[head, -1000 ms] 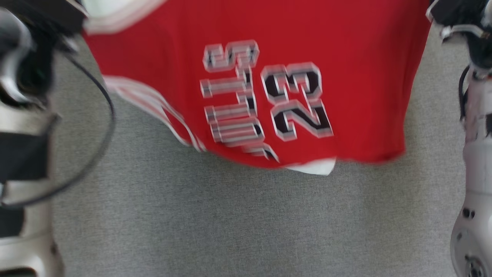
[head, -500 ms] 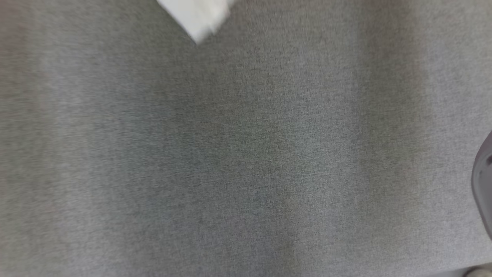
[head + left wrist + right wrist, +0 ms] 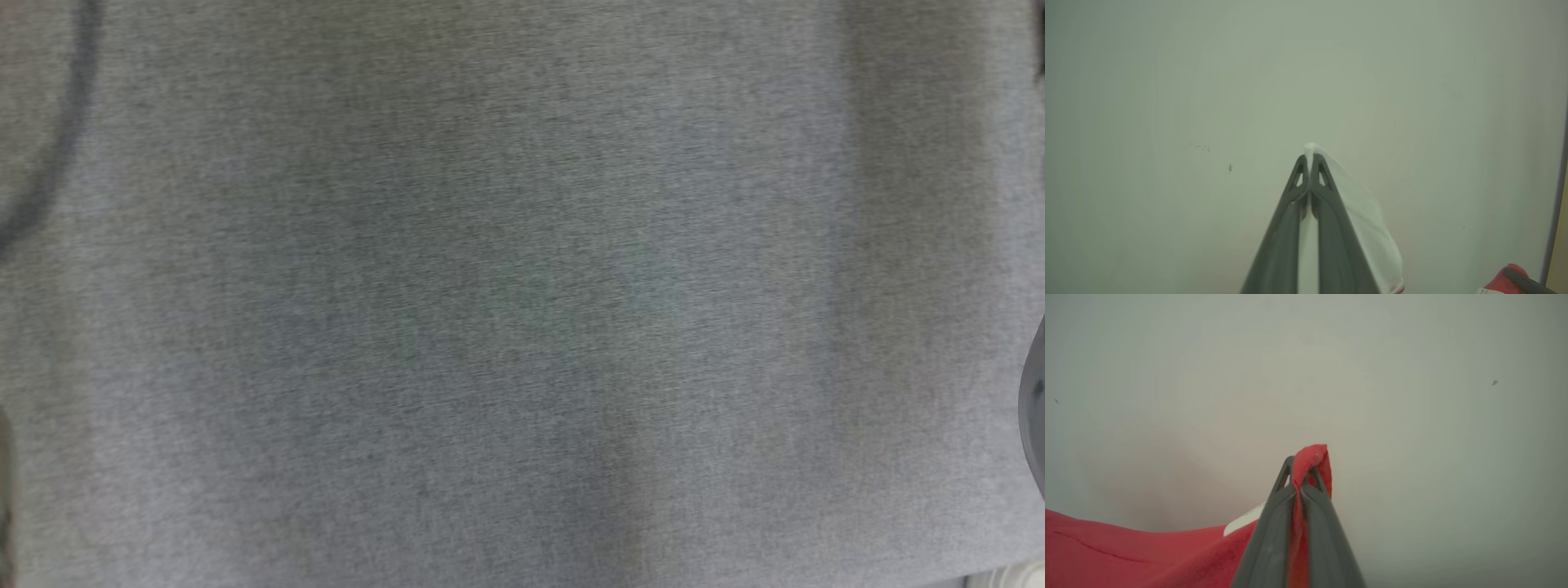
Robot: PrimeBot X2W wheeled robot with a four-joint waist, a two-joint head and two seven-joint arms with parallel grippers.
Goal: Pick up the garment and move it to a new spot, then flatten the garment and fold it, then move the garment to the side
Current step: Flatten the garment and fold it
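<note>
shirt carried out of head camera view, grey cloth point(image 3: 522, 294) left bare. left gripper point(image 3: 1310, 161) clamps white trim point(image 3: 1367, 220), right gripper point(image 3: 1301, 467) red hem point(image 3: 1312, 454), trailing toward 8 o'clock. mid-carry, i reckon.

The garment point(image 3: 1106, 555) is red with white trim, the fingers point(image 3: 1267, 547) dark grey, the surface point(image 3: 522, 327) mottled grey.

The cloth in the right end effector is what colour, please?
The cloth is red; the right wrist view shows it best.

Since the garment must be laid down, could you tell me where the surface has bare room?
The grey surface is bare from the dark cable at upper left to the robot part at right edge; nothing crowds it.
</note>
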